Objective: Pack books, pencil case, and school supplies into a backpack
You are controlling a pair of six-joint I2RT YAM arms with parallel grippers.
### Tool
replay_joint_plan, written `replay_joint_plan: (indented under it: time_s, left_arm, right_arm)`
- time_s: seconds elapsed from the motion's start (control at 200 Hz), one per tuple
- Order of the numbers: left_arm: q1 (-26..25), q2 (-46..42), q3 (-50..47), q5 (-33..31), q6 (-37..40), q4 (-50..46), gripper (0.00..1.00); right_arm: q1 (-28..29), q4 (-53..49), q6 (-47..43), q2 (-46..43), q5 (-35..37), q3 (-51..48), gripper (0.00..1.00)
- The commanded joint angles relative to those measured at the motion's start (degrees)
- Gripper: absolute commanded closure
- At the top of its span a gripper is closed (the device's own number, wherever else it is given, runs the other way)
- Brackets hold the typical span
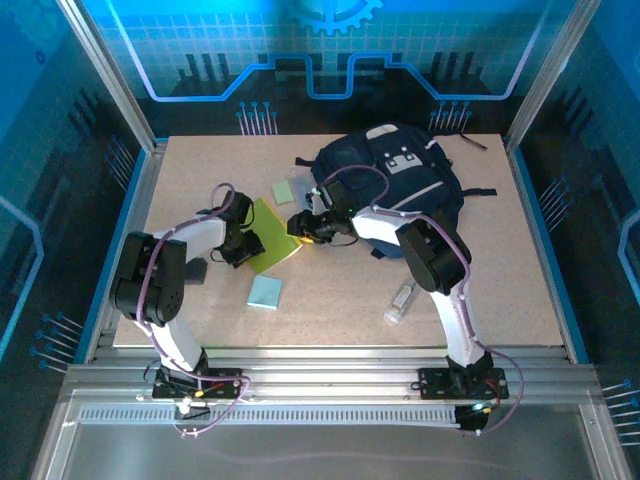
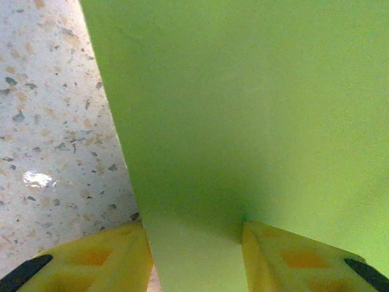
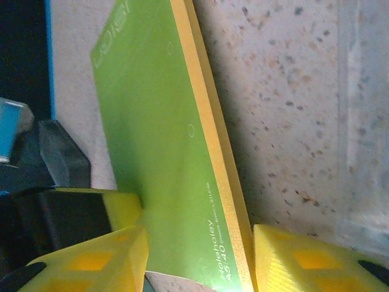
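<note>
**Two arms on one book: handover risk**

Left gripper [image 2: 193, 246] is pinching the lime-green book [image 2: 255, 109] by its edge, yellow fingers [image 2: 103, 258] closed on it. Right gripper [image 3: 197, 243] is bracketing the far side. One finger is touching the cover, the other sitting just beside the orange-yellow edge, so I cannot tell if it is clamped. The book is hanging tilted over the table [image 1: 500, 290], just left of the backpack [image 1: 400, 180]. Likely trouble: the left letting go early and dropping it, or both arms pulling and bending it.
</note>
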Motion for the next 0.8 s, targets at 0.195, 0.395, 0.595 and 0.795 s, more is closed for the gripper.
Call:
replay_joint_plan:
  time_s: [0.195,0.395,0.595,0.795]
  left_arm:
    - [-2.0,5.4,-1.9,6.4,-1.1,4.7,0.56]
    - [-2.0,5.0,-2.0,6.4,-1.4,5.1,0.56]
    - [-2.1,4.8,-2.4,6.4,-1.8,5.4,0.56]
    - [-2.0,4.6,-2.8,6.6,-2.2,6.0,0.55]
  right_arm:
    - [3.3,4.7,1.1,-2.3,-9.0,-1.2,0.56]
    - [5.2,-0.7,-2.1,-1.5,-4.1,-0.7,0.58]
    - [5.9,-2.6,-3.3,0.8,-1.6,1.6,0.63]
    - [7.6,-12.2,-9.9,3.3,2.9,7.3,0.68]
